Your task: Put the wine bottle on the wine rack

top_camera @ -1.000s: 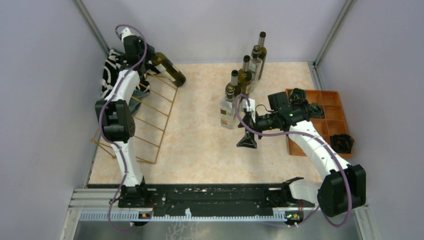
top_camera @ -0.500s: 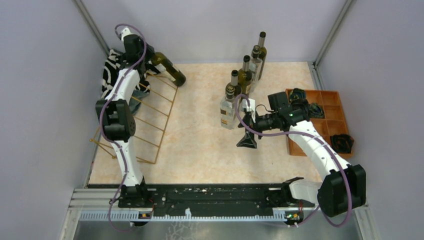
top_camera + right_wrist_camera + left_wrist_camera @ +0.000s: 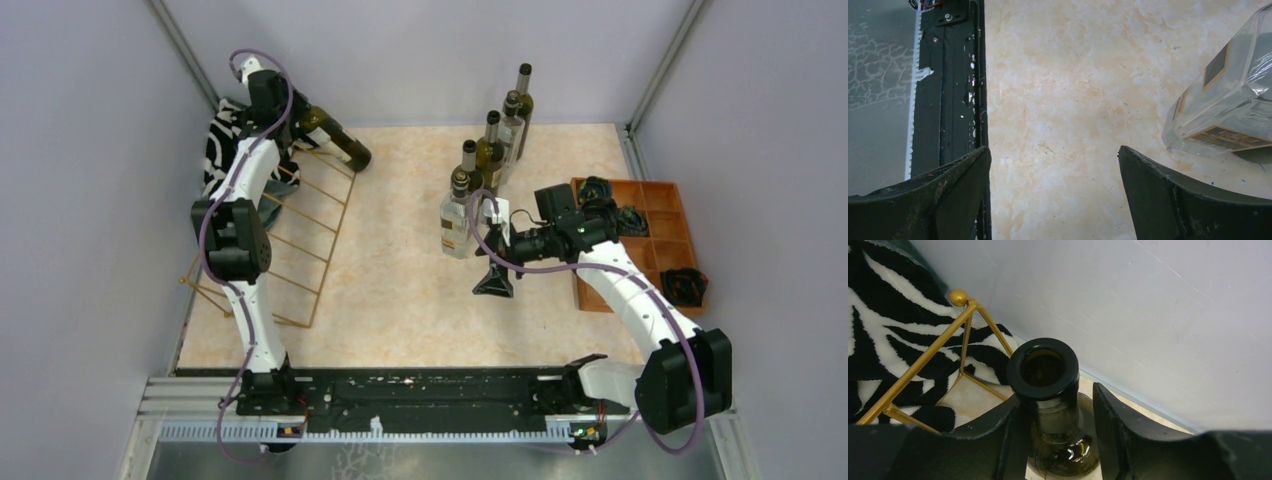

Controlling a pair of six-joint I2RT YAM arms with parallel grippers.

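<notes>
Top view: the left tool (image 3: 293,121) is at the neck of the wine bottle (image 3: 338,142), which lies slanted on the wine rack (image 3: 300,235) just ahead of it. Outboard of the right tool (image 3: 493,281), the wooden tray (image 3: 668,196) holds dark bundles, perhaps cloth.

Left wrist: the jaws have just begun parting, leaving a gap beside the neck. The release seems underway.

Right wrist: the tool is spread wide and empty.

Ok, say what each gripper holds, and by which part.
Nothing clamped: left gripper straddles wine bottle at its neck, gap on one side; right gripper open, empty.
</notes>
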